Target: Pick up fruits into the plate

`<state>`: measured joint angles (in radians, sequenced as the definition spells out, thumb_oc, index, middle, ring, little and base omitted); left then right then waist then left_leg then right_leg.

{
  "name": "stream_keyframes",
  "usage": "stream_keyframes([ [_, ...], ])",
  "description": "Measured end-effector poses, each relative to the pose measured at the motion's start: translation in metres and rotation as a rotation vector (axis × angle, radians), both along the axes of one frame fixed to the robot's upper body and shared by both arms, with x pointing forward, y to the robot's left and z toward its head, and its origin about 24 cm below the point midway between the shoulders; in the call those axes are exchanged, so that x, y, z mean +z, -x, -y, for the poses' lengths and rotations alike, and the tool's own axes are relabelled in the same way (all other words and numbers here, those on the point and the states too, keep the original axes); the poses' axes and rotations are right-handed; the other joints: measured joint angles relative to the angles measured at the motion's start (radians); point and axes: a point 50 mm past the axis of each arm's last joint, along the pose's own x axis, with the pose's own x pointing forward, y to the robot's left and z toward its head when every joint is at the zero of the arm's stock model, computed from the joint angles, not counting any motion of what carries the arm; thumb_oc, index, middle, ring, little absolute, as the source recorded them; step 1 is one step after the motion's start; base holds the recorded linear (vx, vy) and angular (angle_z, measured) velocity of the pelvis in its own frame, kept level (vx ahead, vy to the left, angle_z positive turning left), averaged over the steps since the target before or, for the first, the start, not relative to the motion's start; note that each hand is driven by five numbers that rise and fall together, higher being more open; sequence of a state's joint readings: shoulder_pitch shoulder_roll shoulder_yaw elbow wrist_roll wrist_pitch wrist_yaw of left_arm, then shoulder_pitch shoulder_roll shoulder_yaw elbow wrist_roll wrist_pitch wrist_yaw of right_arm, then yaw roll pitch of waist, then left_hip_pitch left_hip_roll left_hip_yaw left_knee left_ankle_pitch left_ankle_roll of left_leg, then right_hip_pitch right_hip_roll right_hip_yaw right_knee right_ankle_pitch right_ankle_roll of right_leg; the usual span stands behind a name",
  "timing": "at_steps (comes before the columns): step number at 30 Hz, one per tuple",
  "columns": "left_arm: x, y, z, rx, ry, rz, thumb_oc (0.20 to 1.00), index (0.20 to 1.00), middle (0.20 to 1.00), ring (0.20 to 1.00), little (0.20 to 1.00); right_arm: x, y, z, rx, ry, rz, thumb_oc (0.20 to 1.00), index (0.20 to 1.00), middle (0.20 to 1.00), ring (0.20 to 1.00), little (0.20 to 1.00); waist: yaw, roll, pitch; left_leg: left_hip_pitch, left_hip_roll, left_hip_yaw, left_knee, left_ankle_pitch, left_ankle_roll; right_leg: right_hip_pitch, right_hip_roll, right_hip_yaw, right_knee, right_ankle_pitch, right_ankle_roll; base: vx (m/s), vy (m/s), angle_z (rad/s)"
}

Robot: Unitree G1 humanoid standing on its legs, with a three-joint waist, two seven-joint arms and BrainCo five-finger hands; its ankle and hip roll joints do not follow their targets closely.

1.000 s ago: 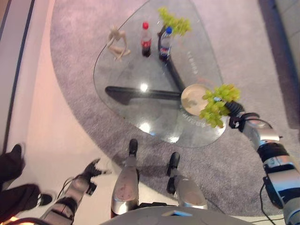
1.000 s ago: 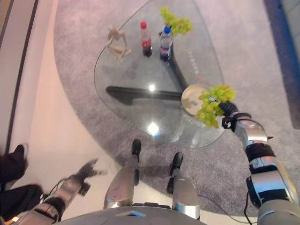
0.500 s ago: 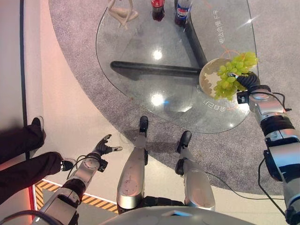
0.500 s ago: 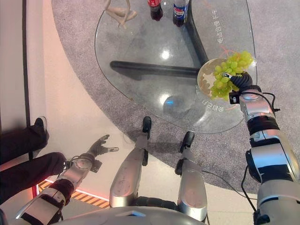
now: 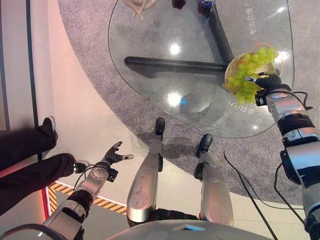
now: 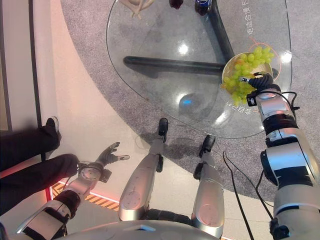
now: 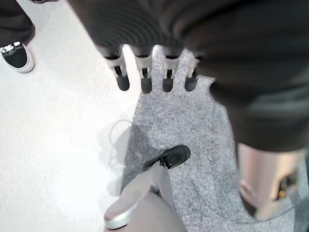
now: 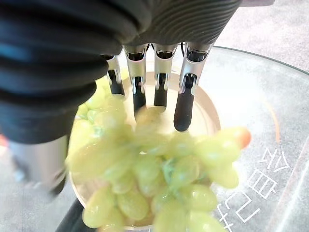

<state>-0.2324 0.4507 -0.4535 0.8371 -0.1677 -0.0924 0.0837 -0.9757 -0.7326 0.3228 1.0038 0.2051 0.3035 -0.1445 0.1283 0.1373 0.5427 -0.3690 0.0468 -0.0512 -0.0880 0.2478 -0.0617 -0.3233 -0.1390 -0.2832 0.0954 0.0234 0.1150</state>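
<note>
Right wrist view, grapes (image 8: 159, 179) beneath right hand (image 8: 159, 72), over plate (image 8: 212, 116)

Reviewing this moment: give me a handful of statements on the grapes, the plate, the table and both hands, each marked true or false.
1. The bunch of green grapes is over the round beige plate. True.
2. The beige plate stands on grey carpet. False: it stands on the clear glass table, near its edge.
3. The right hand is at the grapes, at the plate. True.
4. The left hand holds a grape. False: it hangs over the pale floor with straight fingers, holding nothing.
5. The glass table top rests on white legs. False: a dark frame shows through the glass.
6. A person's dark-trousered legs are beside the robot's left arm. True.
</note>
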Motion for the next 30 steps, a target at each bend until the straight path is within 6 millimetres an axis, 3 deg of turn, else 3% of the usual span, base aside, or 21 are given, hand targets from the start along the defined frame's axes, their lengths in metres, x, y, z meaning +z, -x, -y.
stream_keyframes([
  [13, 0.001, -0.001, 0.002, -0.015, 0.008, 0.000, 1.000, 1.000, 1.000, 1.000, 1.000, 0.004, -0.001, -0.001, 0.002, 0.002, 0.018, 1.000, 1.000, 1.000, 1.000, 1.000, 0.003, 0.000, 0.000, 0.003, 0.000, -0.002, 0.013, 0.006, 0.002, -0.018, -0.009, 0.004, 0.061, -0.019, 0.000, 0.00, 0.008, 0.01],
  [18, -0.001, 0.001, 0.001, -0.022, 0.015, -0.021, 1.000, 1.000, 1.000, 1.000, 1.000, -0.015, 0.006, 0.003, -0.001, -0.020, 0.023, 1.000, 1.000, 1.000, 1.000, 1.000, -0.003, 0.000, 0.000, 0.061, 0.001, 0.002, 0.009, 0.006, 0.002, 0.043, -0.007, 0.004, 0.053, -0.019, 0.000, 0.00, 0.000, 0.00],
  [22, -0.010, 0.008, -0.003, -0.017, 0.016, -0.091, 1.000, 1.000, 1.000, 1.000, 1.000, -0.064, 0.025, 0.004, -0.005, -0.128, -0.019, 1.000, 1.000, 1.000, 1.000, 1.000, -0.031, -0.008, -0.002, 0.133, 0.005, 0.007, 0.005, -0.007, 0.004, 0.126, 0.000, 0.009, 0.023, -0.019, 0.001, 0.03, 0.011, -0.02],
  [26, -0.024, 0.023, -0.008, 0.018, 0.055, -0.188, 1.000, 1.000, 1.000, 1.000, 1.000, -0.135, 0.057, -0.012, 0.009, -0.306, -0.115, 1.000, 1.000, 1.000, 1.000, 1.000, -0.058, -0.029, -0.011, 0.210, 0.014, 0.026, -0.001, -0.037, 0.000, 0.217, 0.015, 0.026, -0.033, -0.015, -0.003, 0.10, 0.008, -0.12],
  [29, -0.042, 0.049, -0.016, 0.081, 0.085, -0.299, 1.000, 1.000, 1.000, 1.000, 1.000, -0.217, 0.111, -0.047, 0.032, -0.502, -0.295, 1.000, 1.000, 1.000, 1.000, 1.000, -0.084, -0.090, -0.084, 0.241, 0.022, 0.037, -0.001, -0.054, -0.002, 0.267, 0.030, 0.031, -0.084, -0.002, -0.014, 0.13, 0.005, -0.10],
  [30, -0.044, 0.053, -0.016, 0.089, 0.089, -0.315, 1.000, 1.000, 1.000, 1.000, 1.000, -0.229, 0.122, -0.051, 0.026, -0.536, -0.324, 1.000, 1.000, 1.000, 1.000, 1.000, -0.086, -0.100, -0.094, 0.251, 0.023, 0.039, -0.001, -0.056, -0.004, 0.281, 0.031, 0.031, -0.093, -0.002, -0.014, 0.17, 0.017, -0.04],
])
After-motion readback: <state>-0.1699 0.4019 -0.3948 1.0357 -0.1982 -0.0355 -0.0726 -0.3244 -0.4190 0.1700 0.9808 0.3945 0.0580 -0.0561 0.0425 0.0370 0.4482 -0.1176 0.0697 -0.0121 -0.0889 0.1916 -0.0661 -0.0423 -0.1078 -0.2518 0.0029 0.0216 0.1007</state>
